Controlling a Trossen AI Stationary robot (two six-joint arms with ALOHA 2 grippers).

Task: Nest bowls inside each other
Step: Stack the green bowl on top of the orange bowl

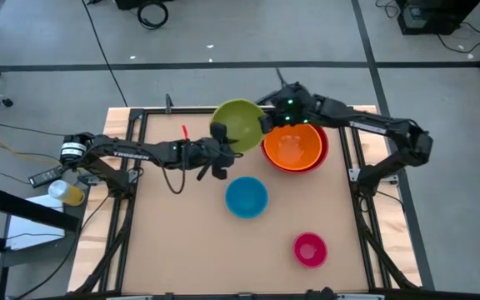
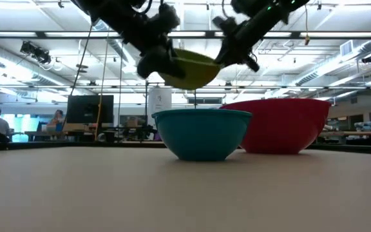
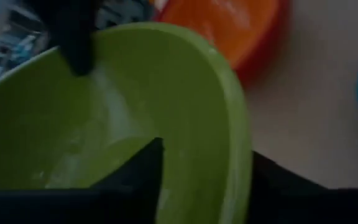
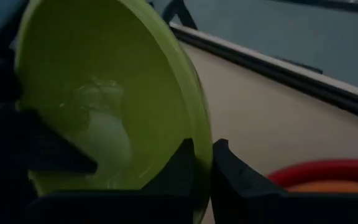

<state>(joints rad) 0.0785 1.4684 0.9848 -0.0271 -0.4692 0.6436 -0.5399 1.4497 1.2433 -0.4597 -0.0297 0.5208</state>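
Observation:
The yellow-green bowl hangs tilted in the air above the table's far middle, between my two grippers. My right gripper is shut on its rim from the right. My left gripper stands open at the bowl's left rim, one finger inside the bowl and one outside. The orange bowl sits inside the red bowl, just right of the held bowl. The blue bowl and the pink bowl rest on their bases nearer the front edge. My left gripper's fingers straddle the bowl's rim with a gap on the inner side; I cannot tell whether they touch it. My right gripper pinches the bowl's rim on its right side, one finger inside and one outside. The fingers slant down from the table's right. The bowl is lifted clear and tilted, its opening toward the right arm.
A black frame rail runs round the table. In the low view the held bowl hangs above the blue bowl, with the red bowl behind it. Bare tabletop lies at the near left.

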